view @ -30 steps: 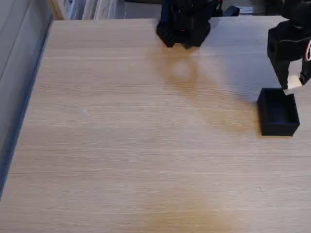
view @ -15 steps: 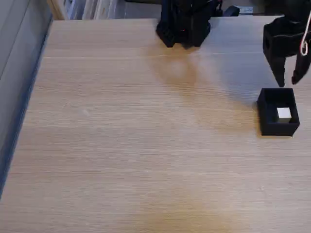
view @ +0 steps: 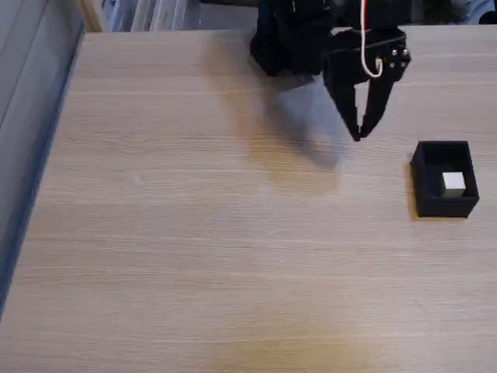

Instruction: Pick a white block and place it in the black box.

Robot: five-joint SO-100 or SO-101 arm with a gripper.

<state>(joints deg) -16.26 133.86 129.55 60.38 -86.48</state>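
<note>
- The white block (view: 454, 183) is showing plain white.
- The black box (view: 443, 203) is looking matte black.
- The desk (view: 194, 233) is showing light wood grain.
- The gripper (view: 359, 134) is looking black, with a red and white cable (view: 365, 47).

Matt black box (view: 423, 199), matt white block (view: 453, 183), smooth wood-grain table (view: 194, 233).
</note>
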